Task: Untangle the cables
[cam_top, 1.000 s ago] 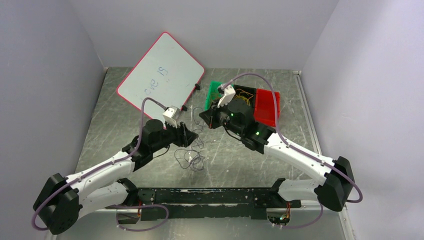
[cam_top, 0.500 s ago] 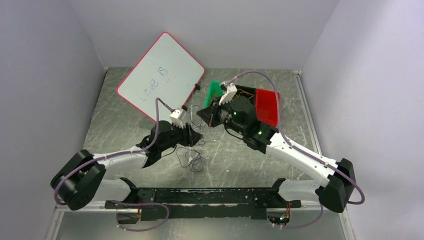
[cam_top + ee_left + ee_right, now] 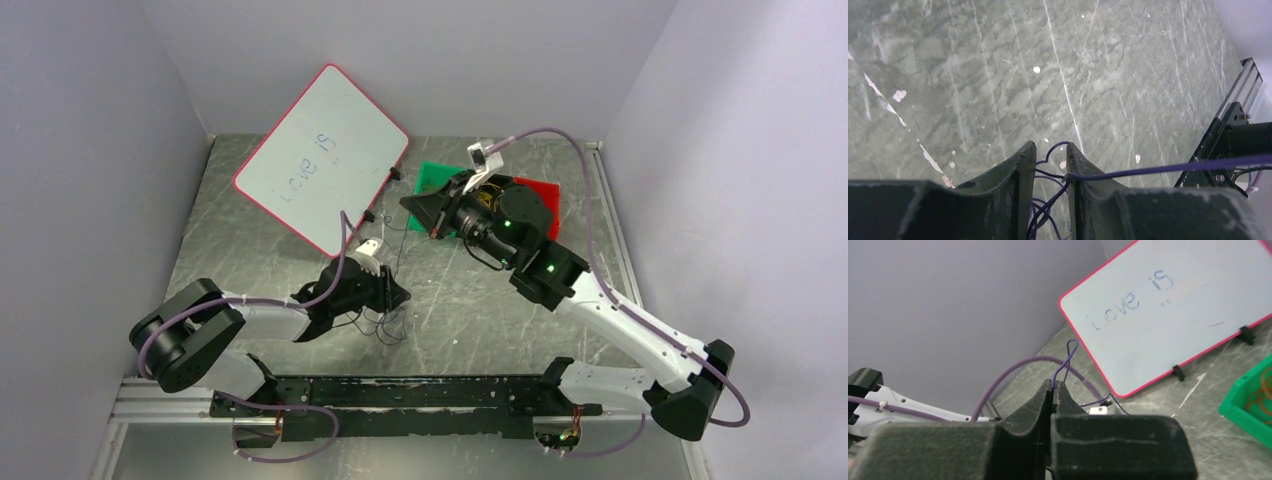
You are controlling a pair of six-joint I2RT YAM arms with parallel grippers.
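Near edge: one black rail (image 3: 420, 390) with both arm bases on it. The surface is a scratched grey metal table (image 3: 480, 310), boxed in by three plain lavender walls (image 3: 90, 150).

Count: two arms, two grippers, one whiteboard, three bins, one loose tangle of cables.

The left gripper (image 3: 400, 296) sits low over the table, near centre. Its jaws are slightly apart, with a narrow gap showing in the wrist view. The cables (image 3: 385, 325) are thin dark-purple wire lying on the table at the gripper's 7 o'clock, just beside it. Several turns run up into the gap between the fingers. One taut strand (image 3: 1148, 169) leaves across the right finger toward 3 o'clock in the wrist view. Can't tell whether anything is actually pinched.

The right gripper (image 3: 408, 205) is raised at 12 o'clock from the left one, well apart. Its jaws are closed tight on a purple loop (image 3: 1064, 365), which pokes out above the fingertips.

Far side: the whiteboard (image 3: 320, 160) has a red rim, reads "Love is" and leans at 11 o'clock. The green bin, black bin and red bin (image 3: 540, 195) sit side by side at 1 o'clock, partly behind the right arm — orange loops (image 3: 1259, 396) lie inside the green one.
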